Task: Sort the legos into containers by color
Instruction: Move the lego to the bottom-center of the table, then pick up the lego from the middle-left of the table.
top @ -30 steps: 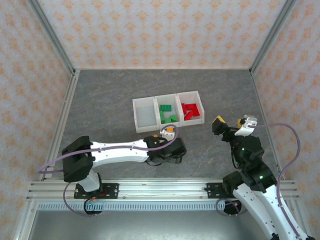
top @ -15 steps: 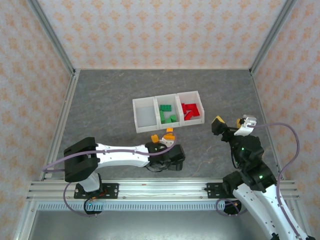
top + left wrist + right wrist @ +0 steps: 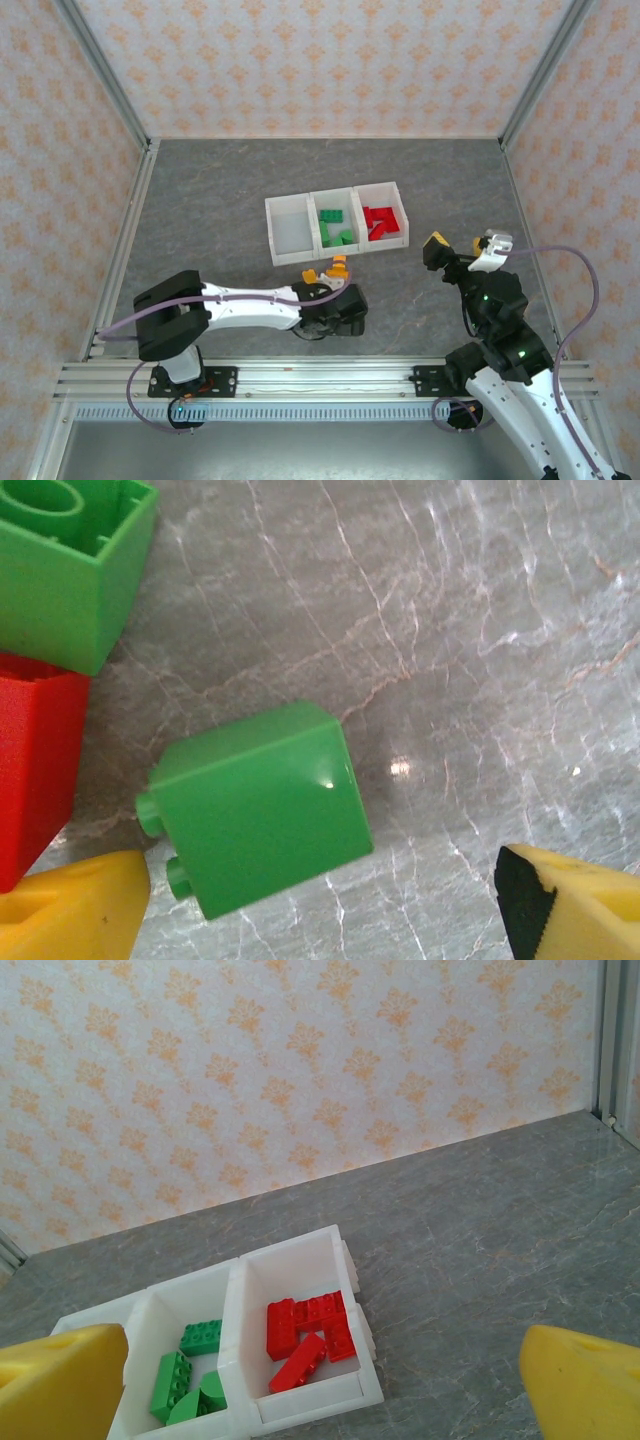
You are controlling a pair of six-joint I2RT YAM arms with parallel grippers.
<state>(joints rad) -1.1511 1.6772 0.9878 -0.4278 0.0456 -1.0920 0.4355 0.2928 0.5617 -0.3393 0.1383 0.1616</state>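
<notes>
Under the left wrist camera, a green lego lay on its side on the tabletop, loose, between the spread fingers of the left end effector, which stood wide and held nothing. Just beside it sat a red lego and a second green lego. Over the last second I watched that arm draw back a little from the front wall of the containers and settle over this small pile just before them. I read that as lining up on the green piece, bound for the middle bin, where other greens already lay. My right end effector had not moved; it hung wide and empty, well off to the right.
</notes>
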